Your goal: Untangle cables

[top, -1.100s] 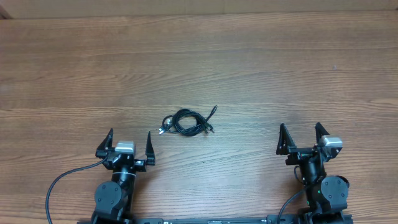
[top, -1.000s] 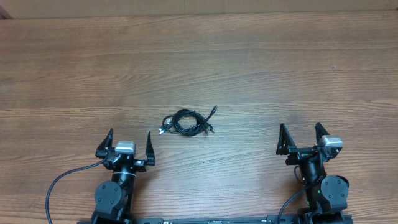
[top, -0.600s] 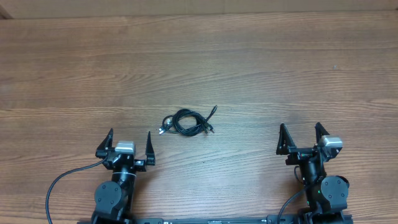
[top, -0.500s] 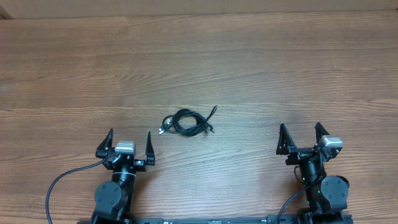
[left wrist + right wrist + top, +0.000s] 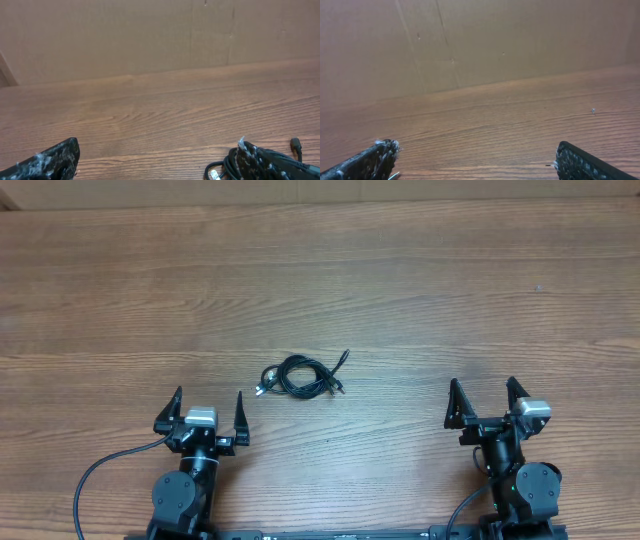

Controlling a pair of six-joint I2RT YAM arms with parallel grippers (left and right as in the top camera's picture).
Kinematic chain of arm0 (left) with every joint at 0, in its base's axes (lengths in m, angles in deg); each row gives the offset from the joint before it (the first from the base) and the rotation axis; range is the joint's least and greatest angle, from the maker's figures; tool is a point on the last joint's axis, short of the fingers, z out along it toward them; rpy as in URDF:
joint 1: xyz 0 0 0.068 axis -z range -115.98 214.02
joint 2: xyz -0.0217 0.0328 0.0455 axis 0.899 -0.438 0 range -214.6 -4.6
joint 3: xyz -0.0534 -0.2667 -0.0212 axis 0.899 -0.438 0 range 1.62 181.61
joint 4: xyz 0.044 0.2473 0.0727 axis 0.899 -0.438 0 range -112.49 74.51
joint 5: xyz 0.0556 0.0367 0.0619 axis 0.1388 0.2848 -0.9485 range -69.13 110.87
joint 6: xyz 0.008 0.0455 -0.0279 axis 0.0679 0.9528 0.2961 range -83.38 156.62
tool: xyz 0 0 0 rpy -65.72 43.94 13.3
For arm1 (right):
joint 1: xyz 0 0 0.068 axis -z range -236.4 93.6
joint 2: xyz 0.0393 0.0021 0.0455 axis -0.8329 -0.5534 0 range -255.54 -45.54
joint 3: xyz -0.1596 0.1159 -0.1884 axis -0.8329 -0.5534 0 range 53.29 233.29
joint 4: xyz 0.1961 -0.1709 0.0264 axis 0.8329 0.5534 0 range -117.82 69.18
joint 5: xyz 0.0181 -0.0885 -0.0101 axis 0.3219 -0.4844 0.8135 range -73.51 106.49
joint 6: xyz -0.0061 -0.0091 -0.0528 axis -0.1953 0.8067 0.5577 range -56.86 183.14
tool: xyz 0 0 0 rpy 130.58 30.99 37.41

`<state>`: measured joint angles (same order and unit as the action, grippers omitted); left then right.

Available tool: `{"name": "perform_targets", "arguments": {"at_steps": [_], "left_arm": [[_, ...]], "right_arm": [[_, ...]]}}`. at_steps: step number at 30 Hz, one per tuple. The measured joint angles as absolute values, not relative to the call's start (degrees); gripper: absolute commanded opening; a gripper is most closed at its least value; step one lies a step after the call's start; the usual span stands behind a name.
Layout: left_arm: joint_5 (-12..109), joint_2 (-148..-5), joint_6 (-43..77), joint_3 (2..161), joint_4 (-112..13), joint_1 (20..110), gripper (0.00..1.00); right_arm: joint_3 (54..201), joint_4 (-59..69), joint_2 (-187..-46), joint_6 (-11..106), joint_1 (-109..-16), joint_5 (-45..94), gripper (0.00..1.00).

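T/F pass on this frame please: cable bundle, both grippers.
1. The cables lie in one tangled bundle on the table. True.
2. The left gripper is shut on a cable. False: it is open, holds nothing and sits apart from the bundle.
3. The bundle lies nearer the left gripper than the right gripper. True.
4. The right gripper touches the cables. False: it is open and well off to the side of them.
5. In the left wrist view the bundle shows at the lower right, partly behind a finger. True.
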<state>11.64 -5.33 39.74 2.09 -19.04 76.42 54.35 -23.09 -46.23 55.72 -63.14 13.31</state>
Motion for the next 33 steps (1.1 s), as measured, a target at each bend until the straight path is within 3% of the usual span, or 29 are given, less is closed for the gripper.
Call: {"name": "perform_targets", "arguments": {"at_steps": [33], "left_arm": [[12.0, -5.4, 38.2, 3.7, -23.1, 76.4, 1.00]], "right_arm": [[54.3, -23.1, -46.2, 55.7, -63.1, 13.3, 1.00]]}}
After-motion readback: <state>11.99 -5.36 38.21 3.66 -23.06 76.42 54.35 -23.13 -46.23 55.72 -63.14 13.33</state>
